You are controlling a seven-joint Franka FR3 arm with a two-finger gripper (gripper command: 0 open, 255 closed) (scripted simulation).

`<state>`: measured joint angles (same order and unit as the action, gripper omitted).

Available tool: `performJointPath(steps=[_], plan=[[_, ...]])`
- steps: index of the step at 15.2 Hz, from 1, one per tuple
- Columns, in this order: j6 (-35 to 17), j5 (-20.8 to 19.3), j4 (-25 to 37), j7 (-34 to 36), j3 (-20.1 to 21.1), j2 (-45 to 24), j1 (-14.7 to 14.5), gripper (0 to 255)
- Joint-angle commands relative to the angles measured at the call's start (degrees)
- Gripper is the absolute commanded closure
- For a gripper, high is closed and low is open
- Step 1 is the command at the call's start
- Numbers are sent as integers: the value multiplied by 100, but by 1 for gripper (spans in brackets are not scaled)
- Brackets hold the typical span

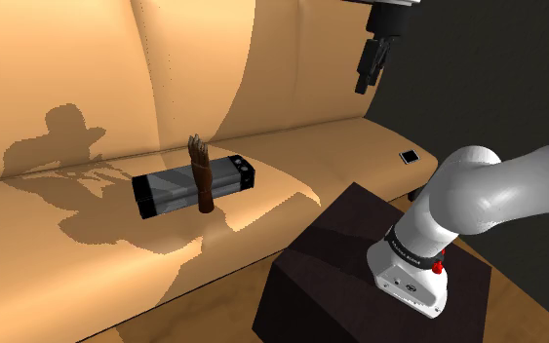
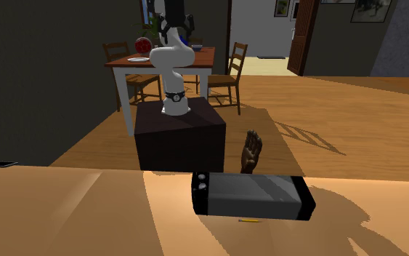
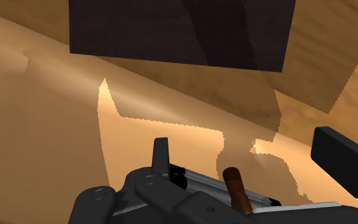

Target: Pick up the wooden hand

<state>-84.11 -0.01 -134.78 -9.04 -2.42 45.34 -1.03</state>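
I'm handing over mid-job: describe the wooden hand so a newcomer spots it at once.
Find the tan sofa; on its seat lies a long grey and black box. Just beside the box, on its side toward the seat's front edge, stands the wooden hand. It is dark brown, slim and upright, fingers up, while the box lies flat.

Pretty clearly a home: a living room that opens onto a dining corner. A big tan sofa (image 1: 58,244) is spread out below the gripper (image 1: 362,86). A dining table (image 2: 163,60) with wooden chairs (image 2: 235,69) is set well away from it. Wood flooring (image 2: 341,102) is laid throughout, and framed pictures (image 2: 370,9) are hung beside a doorway (image 2: 261,29).
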Motion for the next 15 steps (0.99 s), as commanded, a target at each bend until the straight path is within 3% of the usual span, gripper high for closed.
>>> performJointPath(steps=[1,8,15], plan=[[0,0,0,0,0,0,0,0],[-1157,310,-17,529,332,-1151,-92,0],[-2157,492,362,1008,607,-2530,-168,0]])
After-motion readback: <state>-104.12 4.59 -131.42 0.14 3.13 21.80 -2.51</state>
